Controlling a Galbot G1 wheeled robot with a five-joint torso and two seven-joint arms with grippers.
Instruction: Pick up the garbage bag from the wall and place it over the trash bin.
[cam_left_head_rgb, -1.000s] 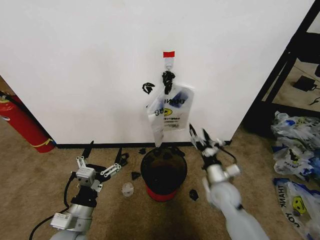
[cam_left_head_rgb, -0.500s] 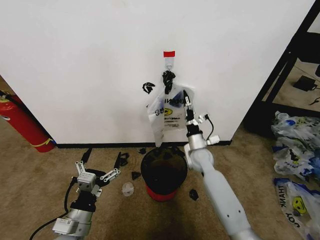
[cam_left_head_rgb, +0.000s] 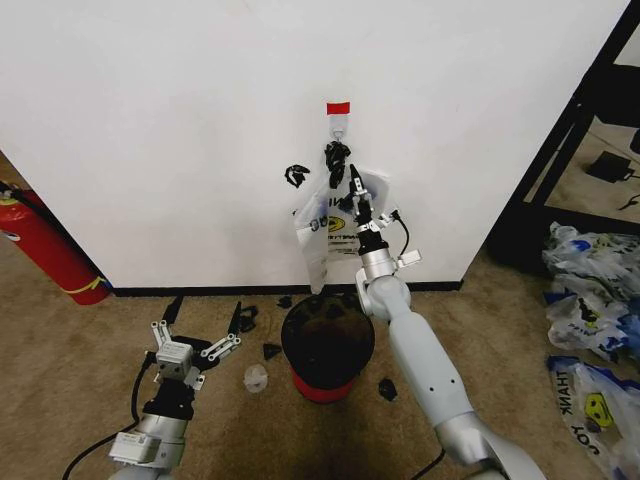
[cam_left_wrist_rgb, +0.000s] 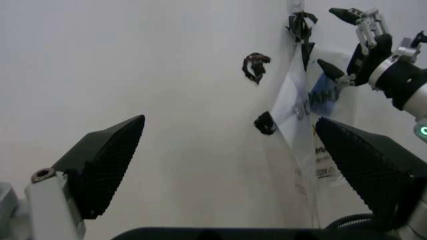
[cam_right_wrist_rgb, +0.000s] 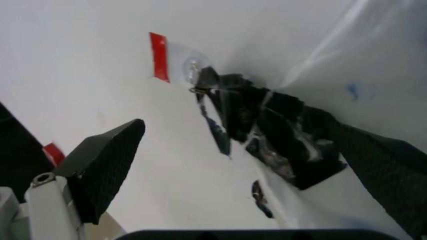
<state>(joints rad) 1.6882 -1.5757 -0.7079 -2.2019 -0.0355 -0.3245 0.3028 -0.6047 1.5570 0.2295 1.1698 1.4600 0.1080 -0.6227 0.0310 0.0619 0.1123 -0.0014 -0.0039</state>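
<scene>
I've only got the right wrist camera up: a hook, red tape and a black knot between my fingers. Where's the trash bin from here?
Observer: The trash bin stands on the carpet against the wall, straight below the garbage bag; the bag's lower tip hangs just above its rim.
Operator: What's the left arm doing?
Observer: The left gripper is raised, over the carpet on the bin's left side, fingers open and holding nothing.
Operator: How high on the bag is my gripper?
Observer: In the head view the right gripper is at the bag's upper part, just below the hook, with the printed part hanging beneath it.
</scene>
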